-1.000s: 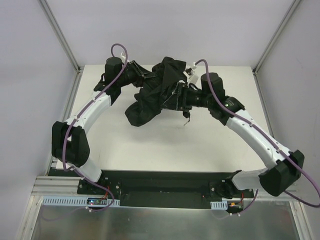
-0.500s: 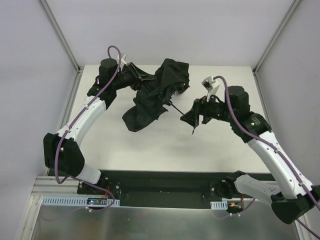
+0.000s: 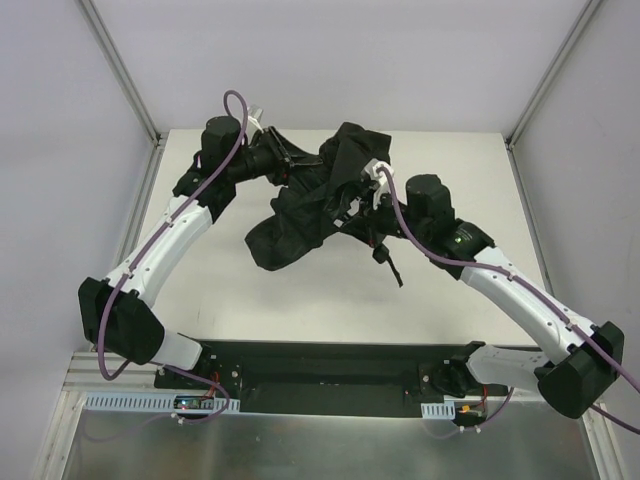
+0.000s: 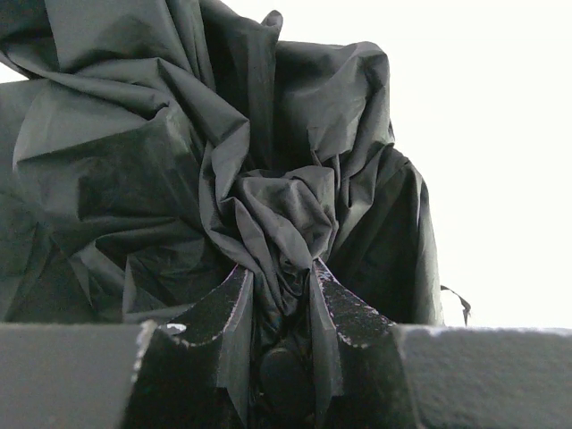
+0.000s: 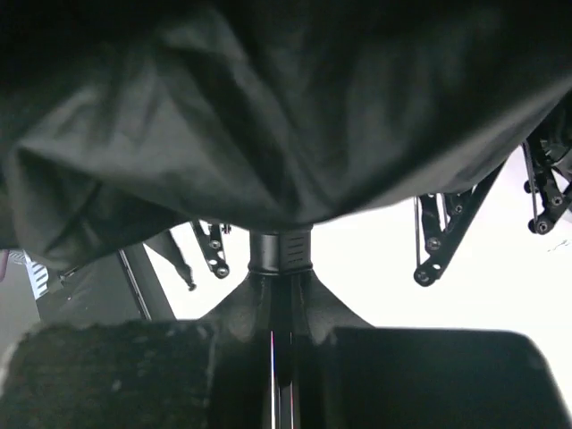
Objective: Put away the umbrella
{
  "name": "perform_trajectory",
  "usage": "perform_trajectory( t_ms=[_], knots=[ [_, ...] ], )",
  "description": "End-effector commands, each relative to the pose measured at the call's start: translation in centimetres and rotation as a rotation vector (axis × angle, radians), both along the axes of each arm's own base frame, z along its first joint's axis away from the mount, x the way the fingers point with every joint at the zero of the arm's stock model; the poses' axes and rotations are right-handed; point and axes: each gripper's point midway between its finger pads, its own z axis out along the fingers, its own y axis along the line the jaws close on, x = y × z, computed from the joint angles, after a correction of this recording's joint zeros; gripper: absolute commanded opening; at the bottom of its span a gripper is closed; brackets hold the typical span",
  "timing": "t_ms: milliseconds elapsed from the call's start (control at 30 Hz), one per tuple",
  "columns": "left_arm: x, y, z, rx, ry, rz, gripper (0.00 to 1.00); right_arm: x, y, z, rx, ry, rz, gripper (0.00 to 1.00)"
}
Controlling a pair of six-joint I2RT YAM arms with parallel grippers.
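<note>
The black umbrella (image 3: 305,205) hangs crumpled above the table between both arms. My left gripper (image 3: 290,160) is shut on a bunched knot of canopy fabric (image 4: 286,210) at the umbrella's far-left end; the fabric fills the gap between the fingers of the left gripper (image 4: 279,273). My right gripper (image 3: 366,207) reaches in from the right under the canopy. In the right wrist view the right gripper (image 5: 280,279) is shut on the umbrella's stem just below a black collar (image 5: 280,253). Canopy (image 5: 268,116) covers the top of that view, and metal ribs (image 5: 438,246) hang beside it. A strap (image 3: 388,262) dangles below.
The white table (image 3: 250,300) lies under the umbrella. Grey frame posts (image 3: 125,75) rise at the back corners with walls behind. A black base plate (image 3: 330,362) holds both arm bases at the near edge.
Half a second ago the right gripper stood drawn back to the right of the canopy. It has since moved in left under the canopy and shut. The left arm shifted too.
</note>
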Motion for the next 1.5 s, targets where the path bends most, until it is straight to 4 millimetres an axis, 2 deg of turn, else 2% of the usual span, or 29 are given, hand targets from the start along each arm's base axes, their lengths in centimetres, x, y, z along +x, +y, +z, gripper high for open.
perform_trajectory(
  t_ms=[0, 67, 167, 233, 367, 433, 500, 533, 633, 667, 767, 800, 933, 1067, 1167, 1433, 1467],
  knots=[
    [-2.1, 0.2, 7.8, -0.057, -0.242, -0.046, 0.04, 0.8, 1.3, 3.6, 0.164, -0.139, 0.036, 0.00],
    [-2.5, 0.7, 9.3, -0.044, -0.318, -0.043, 0.40, -0.2, 1.6, 4.5, 0.233, -0.124, 0.094, 0.00],
    [-3.5, 1.8, 10.8, -0.022, -0.419, -0.040, 0.78, -1.2, 1.7, 5.8, 0.297, -0.099, 0.152, 0.00],
    [-4.4, 2.8, 11.5, 0.000, -0.487, -0.029, 0.87, -1.4, 1.4, 6.7, 0.332, -0.095, 0.177, 0.00],
    [-6.7, 5.3, 11.9, 0.080, -0.651, 0.006, 0.83, -1.5, 0.3, 8.9, 0.427, -0.040, 0.209, 0.00],
    [-7.7, 6.3, 11.4, 0.114, -0.702, 0.023, 0.69, -2.0, 0.1, 9.8, 0.441, -0.047, 0.235, 0.00],
    [-8.9, 6.4, 11.2, 0.139, -0.760, -0.004, 0.64, -2.4, 0.1, 10.4, 0.453, -0.019, 0.273, 0.00],
    [-9.4, 6.3, 11.1, 0.140, -0.773, -0.026, 0.65, -2.6, 0.2, 10.7, 0.455, -0.016, 0.285, 0.00],
    [-10.1, 5.6, 10.6, 0.142, -0.778, -0.098, 0.82, -3.0, 0.0, 10.8, 0.456, -0.022, 0.291, 0.00],
    [-10.1, 5.4, 10.5, 0.144, -0.779, -0.112, 0.89, -3.0, 0.0, 10.8, 0.455, -0.017, 0.298, 0.00],
    [-9.8, 4.7, 10.1, 0.173, -0.793, -0.127, 0.98, -3.4, 0.0, 11.2, 0.460, -0.017, 0.313, 0.00],
    [-9.4, 4.6, 9.7, 0.192, -0.786, -0.121, 0.99, -3.4, -0.1, 11.4, 0.462, -0.021, 0.312, 0.00],
    [-8.4, 4.7, 8.5, 0.248, -0.789, -0.111, 0.88, -3.9, 0.1, 11.9, 0.464, -0.014, 0.350, 0.00],
    [-7.4, 4.4, 8.6, 0.258, -0.784, -0.113, 0.90, -4.5, 0.2, 12.3, 0.471, -0.009, 0.382, 0.00],
    [-6.8, 4.0, 8.7, 0.255, -0.782, -0.131, 0.98, -5.3, 0.3, 12.4, 0.473, 0.007, 0.424, 0.00],
    [-6.1, 1.5, 8.6, 0.155, -0.747, -0.290, 0.99, -6.6, 1.0, 13.1, 0.479, 0.013, 0.485, 0.00],
    [-5.9, 1.4, 8.7, 0.146, -0.754, -0.286, 0.96, -6.7, 1.0, 13.2, 0.480, 0.009, 0.487, 0.00]
  ],
)
